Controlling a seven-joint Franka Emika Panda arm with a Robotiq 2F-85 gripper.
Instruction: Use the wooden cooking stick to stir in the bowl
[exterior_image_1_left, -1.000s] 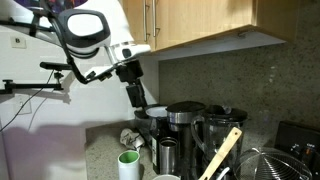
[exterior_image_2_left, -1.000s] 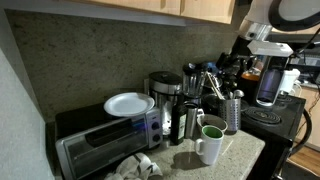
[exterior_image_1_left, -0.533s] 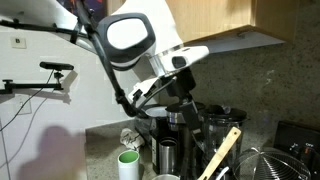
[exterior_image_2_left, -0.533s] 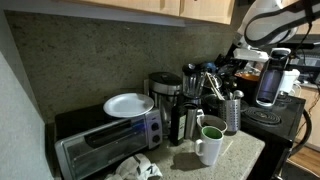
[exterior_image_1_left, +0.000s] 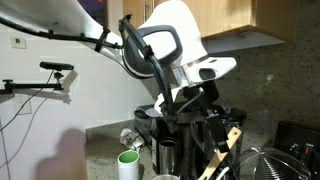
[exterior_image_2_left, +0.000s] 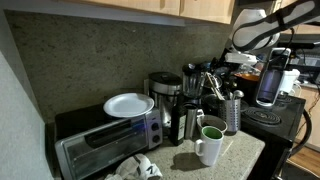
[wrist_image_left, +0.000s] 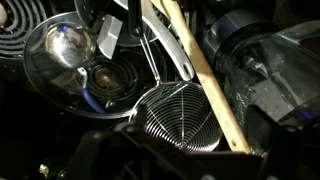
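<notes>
Closest to me on the desk (exterior_image_1_left: 100, 152) stands a white cup with a green inside (exterior_image_1_left: 128, 165). Right beside it, at the very bottom edge of an exterior view, only the pale rim of the bowl (exterior_image_1_left: 165, 177) shows. Just behind that rim is a shiny steel tumbler (exterior_image_1_left: 167, 155).

The wooden cooking stick (exterior_image_1_left: 225, 150) leans a little further along. Its lower end is cut off by the picture's bottom edge close to the bowl (whether it sits in the bowl I cannot tell). Its upper end tilts up against the blender (exterior_image_1_left: 234, 117).

The tool (exterior_image_1_left: 207, 108) hangs beside the stick's upper end, in front of the blender. Its fingers are apart, but it is so dark there that I cannot tell if they touch the wood.

In the wrist view the stick (wrist_image_left: 205, 75) is a pale diagonal bar lying alongside a round wire strainer (wrist_image_left: 175, 120). The blender jar (wrist_image_left: 265, 60) is on one side and a shiny round glass vessel (wrist_image_left: 65, 50) on the other.

Behind the tumbler is the dark coffee maker (exterior_image_1_left: 150, 125). In an exterior view a toaster oven (exterior_image_2_left: 100, 145) carries a white plate (exterior_image_2_left: 128, 104) on top. Wooden cupboards (exterior_image_1_left: 235, 20) hang on the wall above.
</notes>
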